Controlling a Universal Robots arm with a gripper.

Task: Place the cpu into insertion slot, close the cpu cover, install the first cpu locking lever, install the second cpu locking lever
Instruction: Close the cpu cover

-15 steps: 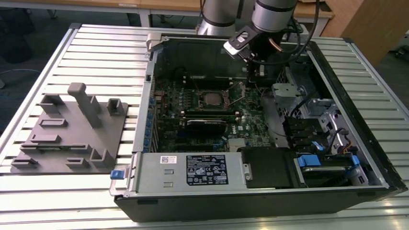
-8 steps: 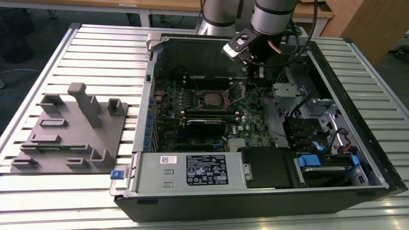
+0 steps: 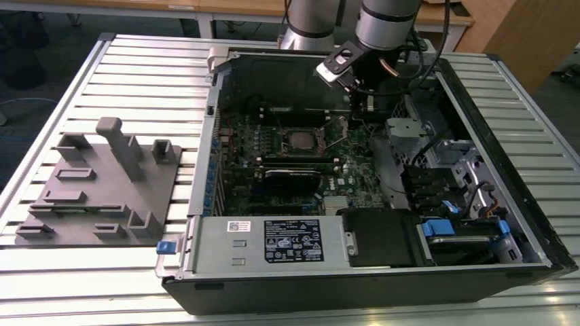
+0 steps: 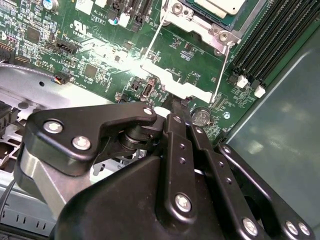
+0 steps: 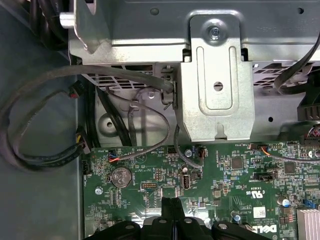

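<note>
Tool [image 4: 178,103] fingers together, nothing clamped that I can see; tips at free edge of cpu cover [image 4: 170,80] | cover stands open, so contact reads as a push toward shut | cpu [image 4: 220,5] seated in insertion slot [image 4: 197,26]

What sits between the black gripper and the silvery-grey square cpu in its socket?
The thin silvery cpu cover frame, swung open toward the gripper, in the second wrist view.
</note>
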